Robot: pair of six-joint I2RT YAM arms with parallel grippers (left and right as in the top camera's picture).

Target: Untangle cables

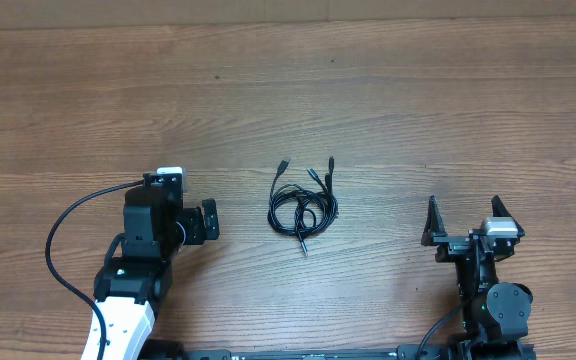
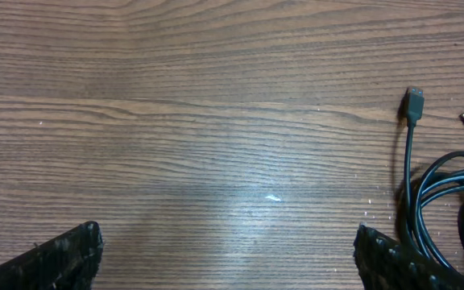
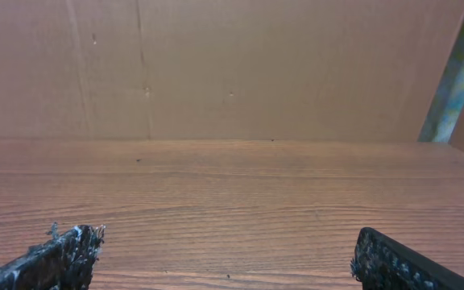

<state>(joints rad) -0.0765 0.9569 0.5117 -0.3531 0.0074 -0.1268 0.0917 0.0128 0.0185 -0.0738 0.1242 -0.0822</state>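
**A:** What does the overhead view show, and what is hard to read?

**B:** A small black tangle of cables (image 1: pixel 303 205) lies at the middle of the wooden table (image 1: pixel 368 90), between the two arms and touching neither. Several plug ends fan out on its far side. The loops overlap, so I cannot count the cords. The right gripper (image 1: pixel 465 215) is spread wide and holds nothing. The left gripper (image 1: pixel 180 224) is partly hidden under its own arm, so its state is unclear from above.

**A:** Does the left wrist view settle that?

**B:** Yes. The left gripper (image 2: pixel 228 250) is spread wide with bare wood between the fingers. Only the fingertips (image 2: pixel 63 258) show, cut off at the bottom edge. The cables (image 2: pixel 409 161) lie just beside the right-hand finger and run off the frame's right edge. One flat plug (image 2: pixel 414 103) is sharp here, a detail too small to read from overhead.

**A:** And the right wrist view?

**B:** The right gripper (image 3: pixel 228 254) is spread wide and empty, its tips cropped. The camera faces bare tabletop and a brown panel wall (image 3: pixel 256 64). Only the tip of one cable plug appears here, at the left edge.
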